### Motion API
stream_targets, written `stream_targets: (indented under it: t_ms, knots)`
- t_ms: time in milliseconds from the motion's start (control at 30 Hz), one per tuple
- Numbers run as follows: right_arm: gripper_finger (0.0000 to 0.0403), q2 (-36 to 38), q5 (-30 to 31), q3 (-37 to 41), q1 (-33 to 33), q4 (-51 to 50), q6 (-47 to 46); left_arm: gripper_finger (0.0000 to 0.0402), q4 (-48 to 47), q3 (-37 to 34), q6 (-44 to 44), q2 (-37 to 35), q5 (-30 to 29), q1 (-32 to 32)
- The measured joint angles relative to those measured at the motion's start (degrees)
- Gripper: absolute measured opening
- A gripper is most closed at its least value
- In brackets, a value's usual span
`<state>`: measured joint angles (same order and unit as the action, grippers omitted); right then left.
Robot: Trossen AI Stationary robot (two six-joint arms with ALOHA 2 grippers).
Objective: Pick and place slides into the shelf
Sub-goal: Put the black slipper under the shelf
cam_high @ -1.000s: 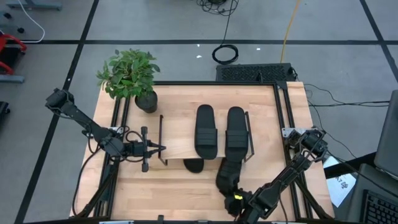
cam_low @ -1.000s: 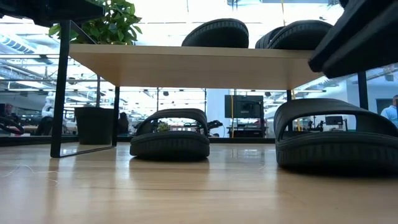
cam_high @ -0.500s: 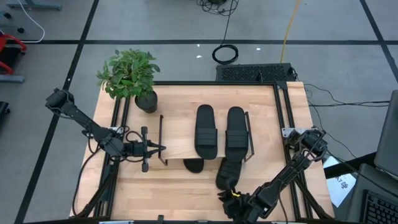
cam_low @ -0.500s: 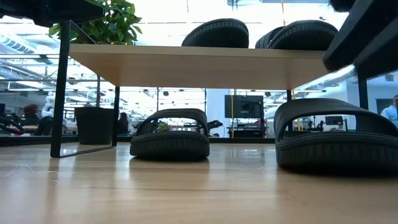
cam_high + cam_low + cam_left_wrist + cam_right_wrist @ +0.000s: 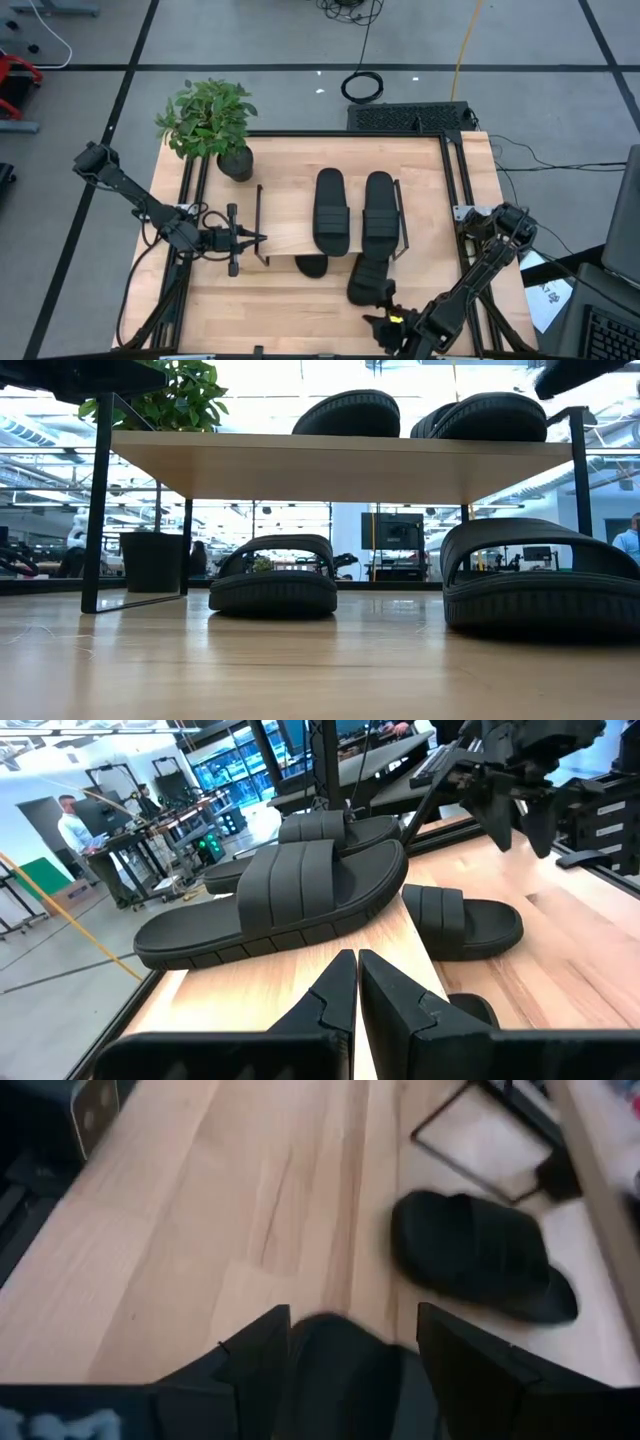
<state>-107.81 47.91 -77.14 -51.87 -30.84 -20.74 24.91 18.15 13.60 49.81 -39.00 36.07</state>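
Observation:
Two black slides (image 5: 330, 210) (image 5: 378, 208) lie side by side on the shelf's wooden board (image 5: 285, 235). A third slide (image 5: 312, 265) lies on the table under the board, with only its near end showing from above. The fourth slide (image 5: 366, 280) rests sole-down on the table in front of the shelf. My right gripper (image 5: 384, 312) is part open above this slide's near end, which shows between its fingers (image 5: 340, 1370). My left gripper (image 5: 260, 238) is shut and hangs at the shelf's left end, over the board (image 5: 357, 965). My right gripper is part open above the near end (image 5: 345, 1365) of the slide on the table and comes at it from the table's near side, slanting down. Neither finger touches it. The slide lies flat on the tabletop.
A potted plant (image 5: 210, 125) stands at the table's far left corner. The shelf's black wire legs (image 5: 100, 500) (image 5: 580, 470) stand at both of its ends. Bare tabletop (image 5: 260, 310) lies along the near edge. People and desks show in the room beyond.
My right gripper has drawn back from the slide toward the table's near right and has risen almost out of the low view's top corner. The slide has stayed flat on the table.

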Motion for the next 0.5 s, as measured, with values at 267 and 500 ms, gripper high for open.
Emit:
stream_targets:
  t_ms: [267, 500]
  knots:
    - [0.0217, -2.8, 0.1, 0.0, 1.3, -4.9, -8.2, 0.0021, -1.6, 0.0, 0.7, 0.0, 0.0, -0.1]
    - [0.0215, -6.2, 9.1, 0.0, 1.6, -5.9, -10.1, 0.0021, -2.4, 0.0, 0.7, 0.0, -0.1, -0.1]
